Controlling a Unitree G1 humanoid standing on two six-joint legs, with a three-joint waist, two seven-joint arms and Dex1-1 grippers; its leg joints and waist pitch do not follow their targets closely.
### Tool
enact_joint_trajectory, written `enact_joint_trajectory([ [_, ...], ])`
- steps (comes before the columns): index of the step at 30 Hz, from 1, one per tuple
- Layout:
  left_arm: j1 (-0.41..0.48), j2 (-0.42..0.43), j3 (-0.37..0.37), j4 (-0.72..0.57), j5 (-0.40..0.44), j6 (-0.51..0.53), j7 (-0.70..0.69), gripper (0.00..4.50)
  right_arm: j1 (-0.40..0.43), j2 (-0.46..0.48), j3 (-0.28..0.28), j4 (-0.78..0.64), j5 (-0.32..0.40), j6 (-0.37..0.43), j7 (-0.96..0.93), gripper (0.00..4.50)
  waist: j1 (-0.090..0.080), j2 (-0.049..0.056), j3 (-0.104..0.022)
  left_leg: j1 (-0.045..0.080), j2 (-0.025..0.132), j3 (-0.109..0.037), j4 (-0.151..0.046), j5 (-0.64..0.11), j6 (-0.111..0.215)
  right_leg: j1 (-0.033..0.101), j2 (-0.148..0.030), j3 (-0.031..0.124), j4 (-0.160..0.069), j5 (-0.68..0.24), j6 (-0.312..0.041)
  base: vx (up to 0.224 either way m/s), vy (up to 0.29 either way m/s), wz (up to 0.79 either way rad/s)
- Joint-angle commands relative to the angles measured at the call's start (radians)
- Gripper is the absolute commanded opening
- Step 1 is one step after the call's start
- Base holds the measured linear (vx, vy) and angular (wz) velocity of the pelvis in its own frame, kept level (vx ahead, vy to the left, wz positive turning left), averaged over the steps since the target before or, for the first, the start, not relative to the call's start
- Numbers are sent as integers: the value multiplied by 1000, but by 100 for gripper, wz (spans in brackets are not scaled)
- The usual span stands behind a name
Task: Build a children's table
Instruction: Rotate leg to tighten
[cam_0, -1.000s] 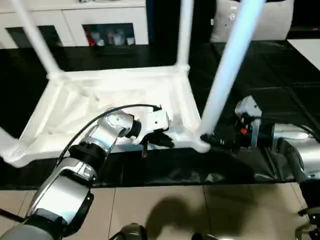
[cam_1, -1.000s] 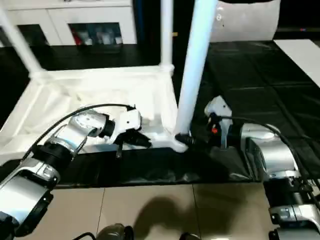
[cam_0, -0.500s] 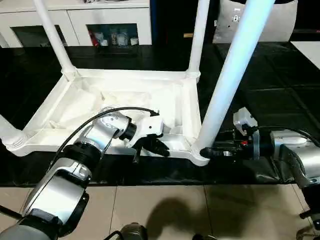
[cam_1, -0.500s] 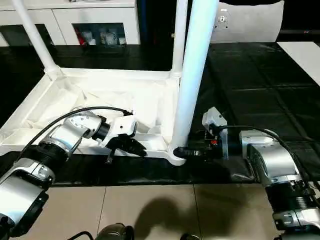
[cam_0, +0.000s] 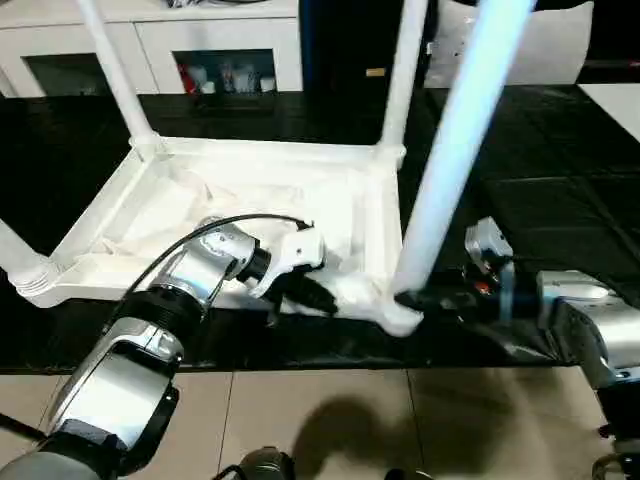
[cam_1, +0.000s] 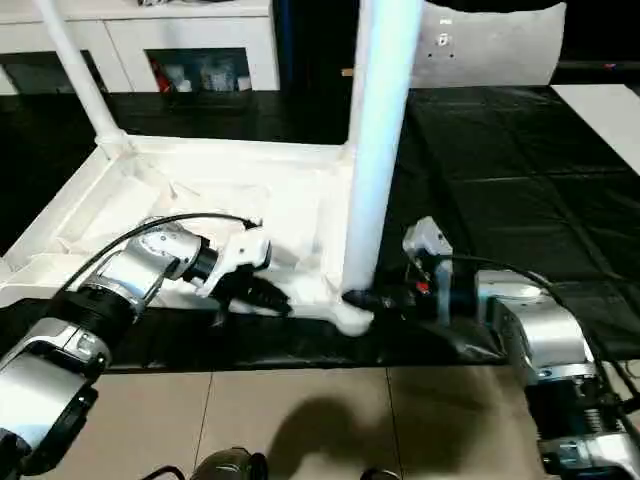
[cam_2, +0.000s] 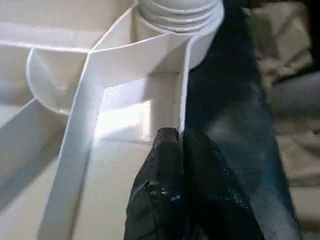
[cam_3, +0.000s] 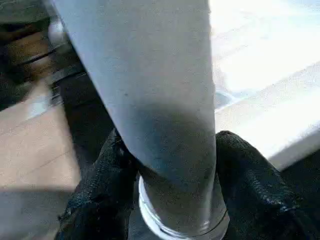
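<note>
Your left gripper (cam_0: 305, 292), lower centre-left of the head view, was pinched fully closed on the near rim of the upturned white plastic tabletop (cam_0: 170, 205), which lay ribbed side up on a dark mat (cam_0: 560, 160). To its right, your right gripper (cam_1: 362, 299) straddled the base of the near-right leg (cam_0: 450, 150) at its round corner socket (cam_0: 398, 318); its black fingers (cam_3: 95, 200) flanked the smooth tapered tube, though whether they pressed it I could not tell. To seat that leg well, you likely needed to keep the top pinned, hold the leg upright and turn it without tilting. Other legs (cam_0: 118, 75) stood in the far corners.
</note>
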Motion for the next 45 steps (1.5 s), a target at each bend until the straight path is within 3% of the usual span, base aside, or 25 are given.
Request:
enact_joint_trajectory([
  [1,-38,-74,70,-10,-42,101,189,0,-31,102,22,-19,-18,72,-164,205,-11,-23,-82,26,47,-22,-71,-235,42,61,-71,43,-94,-466,-155,0,0,0],
  [4,-54,-116,102,-6,-39,179,325,0,-82,212,-33,36,-71,140,-410,204,-47,-22,-81,19,45,-31,-79,-261,14,64,-69,37,-96,-473,-139,0,0,0],
  [6,-59,-137,119,-6,-41,204,381,0,-104,249,-52,65,-105,144,-514,204,-58,-26,-82,24,40,-27,-77,-266,23,64,-70,38,-104,-463,-132,0,0,0],
  [9,-53,-171,139,-35,-33,237,459,0,-127,289,-65,102,-133,99,-625,204,-66,-25,-84,24,39,-21,-74,-230,43,63,-70,42,-102,-399,-150,0,0,0],
  [10,-50,-175,140,-40,-31,239,467,0,-130,295,-70,106,-130,91,-632,271,-66,-25,-85,22,37,-19,-73,-219,54,65,-70,44,-101,-382,-155,0,0,0],
  [14,-31,-173,126,-83,-18,244,476,0,-119,304,-88,89,-124,46,-596,275,-64,-26,-88,16,37,-18,-71,-172,85,72,-67,44,-92,-321,-164,0,0,0],
  [18,-25,-152,120,-79,-13,216,452,0,-103,262,-92,64,-103,42,-545,315,-62,-27,-89,14,38,-17,-70,-143,109,75,-65,44,-85,-276,-180,0,0,0],
  [24,-8,-103,79,-77,-3,134,338,0,-87,153,-91,60,-86,45,-427,362,-65,-27,-89,8,36,-17,-67,-142,115,79,-64,44,-84,-267,-176,0,0,0],
  [31,3,-41,12,-58,21,28,180,0,-77,15,-47,50,-50,18,-176,421,-56,-24,-86,16,43,-16,-68,-174,112,73,-63,43,-87,-305,-185,0,0,0],
  [34,20,-7,-21,-71,12,-49,53,0,-57,-64,28,31,-67,-53,-16,421,-44,-25,-86,16,47,-16,-68,-183,112,73,-65,45,-86,-306,-187,0,0,0],
  [36,27,8,-35,-81,2,-91,0,0,-53,-83,44,31,-58,-77,54,421,-37,-24,-86,18,49,-15,-68,-193,111,69,-68,46,-86,-313,-191,0,0,0],
  [39,29,19,-49,-86,1,-105,-36,0,-51,-92,51,34,-40,-85,107,396,-27,-27,-86,17,53,-16,-69,-188,114,69,-69,48,-83,-308,-197,0,0,0],
  [40,31,28,-61,-92,3,-122,-67,0,-53,-89,51,39,-22,-85,140,384,-19,-24,-86,22,56,-16,-69,-197,109,64,-70,49,-84,-326,-199,0,0,0],
  [45,35,40,-78,-102,2,-141,-126,0,-58,-95,64,51,14,-74,213,338,-14,-24,-84,22,58,-19,-73,-216,94,66,-72,49,-85,-348,-197,0,0,0],
])
